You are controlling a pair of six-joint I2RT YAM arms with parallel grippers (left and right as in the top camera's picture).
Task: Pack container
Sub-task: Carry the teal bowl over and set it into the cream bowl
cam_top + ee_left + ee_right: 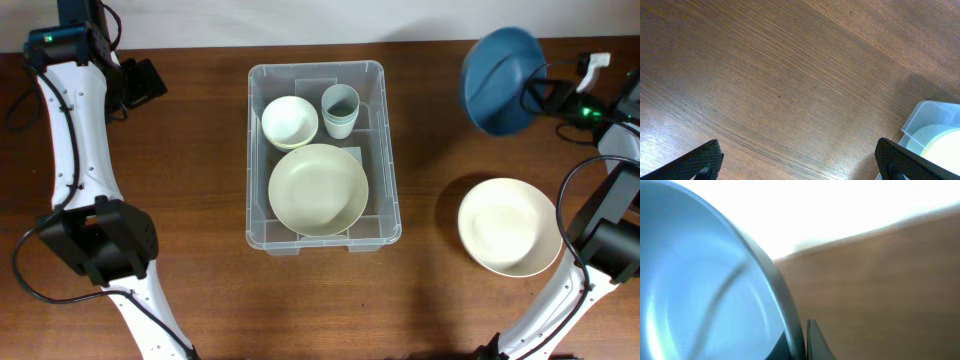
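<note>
**Roughly halfway: at least four pieces packed, two outside**

So far the container [320, 243] sits at the middle of the bench [200, 300], long side running 12 to 6 o'clock, and it holds at least four things. A large pale green plate [318, 189] fills its 6 o'clock half. A small white bowl [290, 120] sits in the 11 o'clock corner on something pale green that I cannot make out. A pale green cup [340, 108] stands upright in the 1 o'clock corner, just beside the bowl.

My right gripper [540, 96] is clamped on the rim of a blue bowl [503, 80], which I carry tilted on edge at about 2 o'clock from the container, apart from it. From my right wrist, that bowl's inner wall fills the left of the view, with one dark finger [812, 340] against the rim.

My left gripper [145, 82] is spread wide and empty at about 10 o'clock, over bare wood. Its wrist view catches only a corner of the container at 4 o'clock.

Left to do, as I judge it: bring the blue bowl over and set it in, most likely onto the plate, where the widest room is. Then a cream bowl [509, 226] waits on the bench at 4 o'clock, untouched.
</note>
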